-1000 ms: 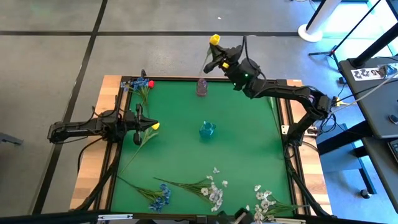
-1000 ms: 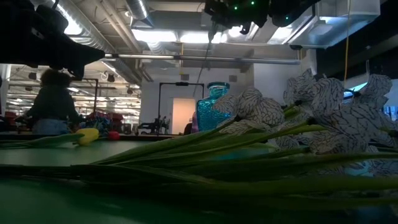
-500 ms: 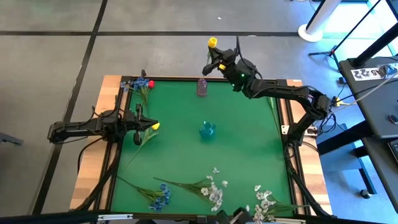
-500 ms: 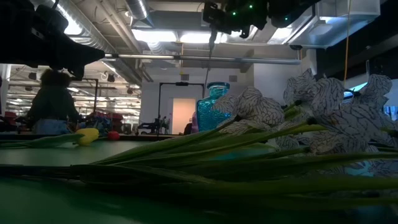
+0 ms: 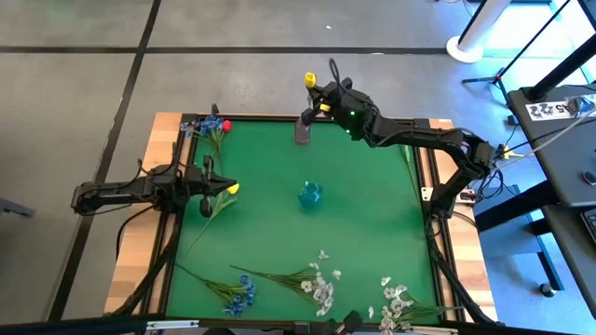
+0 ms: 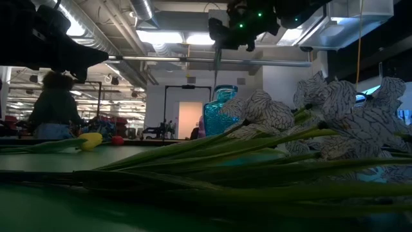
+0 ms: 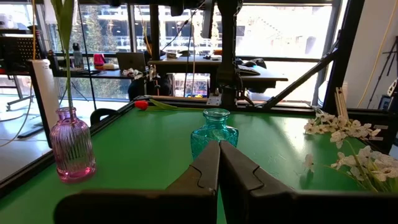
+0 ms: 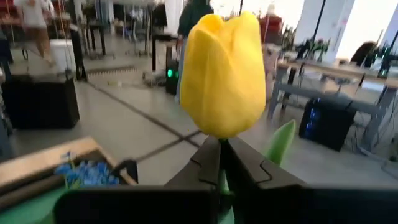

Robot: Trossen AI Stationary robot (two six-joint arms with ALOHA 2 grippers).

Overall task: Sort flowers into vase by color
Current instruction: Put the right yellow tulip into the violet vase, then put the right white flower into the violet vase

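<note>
A yellow flower, its bud (image 5: pixel 309 80) uppermost, stands over the far edge with my right gripper (image 5: pixel 320 94) shut on it. Its green stem (image 7: pixel 66 56) runs down into the neck of the purple vase (image 5: pixel 302 130). A teal vase (image 5: pixel 310 194) stands mid-table. A second yellow flower (image 5: pixel 231 189) lies flat by my left gripper (image 5: pixel 214 190), which waits shut at the left edge, touching nothing. Red and blue flowers (image 5: pixel 212 126) lie at the far left corner. A blue flower (image 5: pixel 240 294) and white sprays (image 5: pixel 322 285) lie along the near edge. My right gripper pinches the stem just under the yellow bud (image 8: pixel 219 138) between its two fingers (image 8: pixel 202 163). They come in about level from the table's right and lie across the stem. The flower stands nearly upright, bud up, its stem hanging below the fingers into the purple vase's neck (image 7: pixel 65 109).
More white sprays (image 5: pixel 396 300) lie at the near right corner and fill the low view's foreground (image 6: pixel 322 109). A wooden frame (image 5: pixel 163 140) borders the green mat. A person (image 6: pixel 55 106) sits in the room beyond.
My right gripper has moved down and toward the table's left, tipping toward level. The yellow flower has come with it: its bud has sunk toward the purple vase, and its stem has swung more upright and hangs lower.
</note>
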